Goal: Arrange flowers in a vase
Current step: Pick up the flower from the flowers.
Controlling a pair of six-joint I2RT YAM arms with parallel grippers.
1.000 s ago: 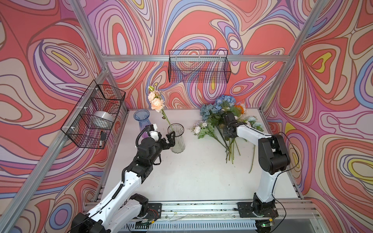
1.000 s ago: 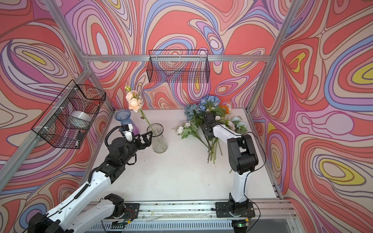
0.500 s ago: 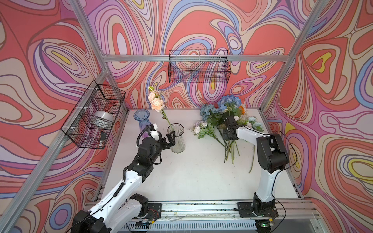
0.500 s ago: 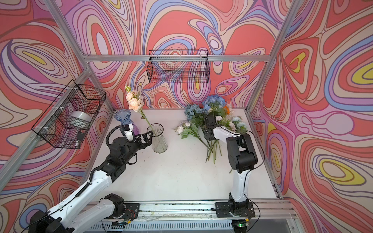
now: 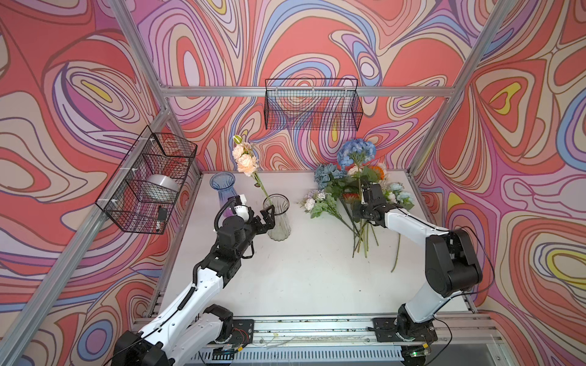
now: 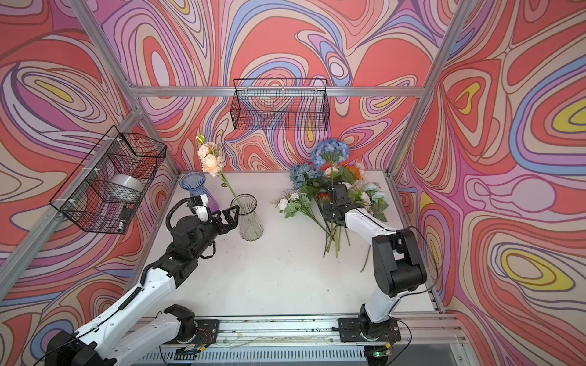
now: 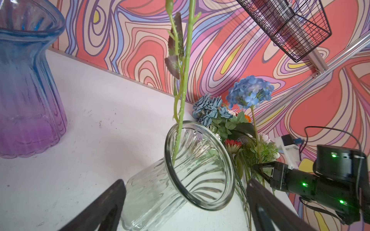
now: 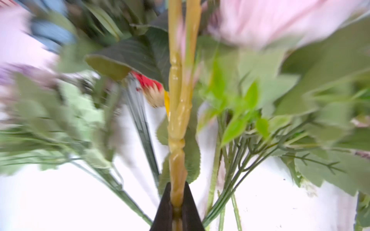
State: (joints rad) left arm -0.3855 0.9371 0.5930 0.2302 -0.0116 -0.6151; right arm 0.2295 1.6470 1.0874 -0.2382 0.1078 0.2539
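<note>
Top views, both: found the vase (image 5: 278,218) upright at centre left of the white table (image 5: 301,279), with one peach flower (image 5: 246,163) standing in it and leaning toward the upper left. Spotted a blue vase (image 5: 223,187) just behind it, further left. Saw the left gripper (image 5: 269,217) spread wide against the vase's left flank, grasping nothing. Located the pile (image 5: 333,196) of loose flowers at the table's upper right, with stems fanned toward the lower edge. Noted the right gripper (image 5: 364,190) over the pile, clamped on the stem of a hydrangea (image 5: 356,153), with the blue head raised above the rest.

Left wrist: looked into the vase's mouth at centre frame, with the peach flower's green stem resting on the rim's left side. Caught both dark fingers (image 7: 116,192) at the bottom edge, wide apart, with the vase framed between; could not tell contact. Picked out the blue vase at far left and the hydrangea right of centre, above the right gripper.

Right wrist: blurred. Made out two black fingertips (image 8: 164,208) at bottom centre, pinched tight on a yellow-green stem running straight up the frame, amid leaves and a pink bloom at upper right.
</note>
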